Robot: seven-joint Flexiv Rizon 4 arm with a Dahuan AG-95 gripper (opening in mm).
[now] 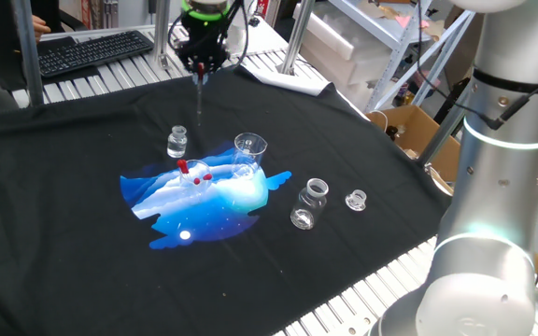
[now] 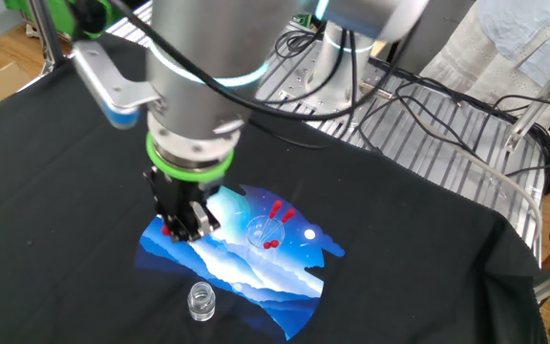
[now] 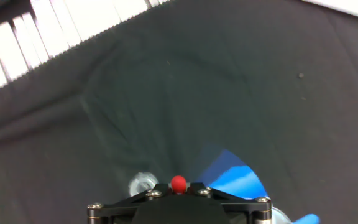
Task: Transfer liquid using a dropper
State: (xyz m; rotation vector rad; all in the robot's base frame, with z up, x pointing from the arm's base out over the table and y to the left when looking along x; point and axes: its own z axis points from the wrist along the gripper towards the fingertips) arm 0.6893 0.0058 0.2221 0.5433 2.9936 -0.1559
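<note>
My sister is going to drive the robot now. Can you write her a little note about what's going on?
Gripper: shut on the dropper, red bulb in the fingers, clear tube hanging straight down above the black cloth.
Below it: small jar and beaker upright at the blue print. Two more glass pieces lie farther along the cloth.
Done: dropper picked up and lifted.
Left: the transfer. Whether the tube holds liquid can't be seen.

Two fixed views face the black cloth from opposite sides (hand view looks straight down).
</note>
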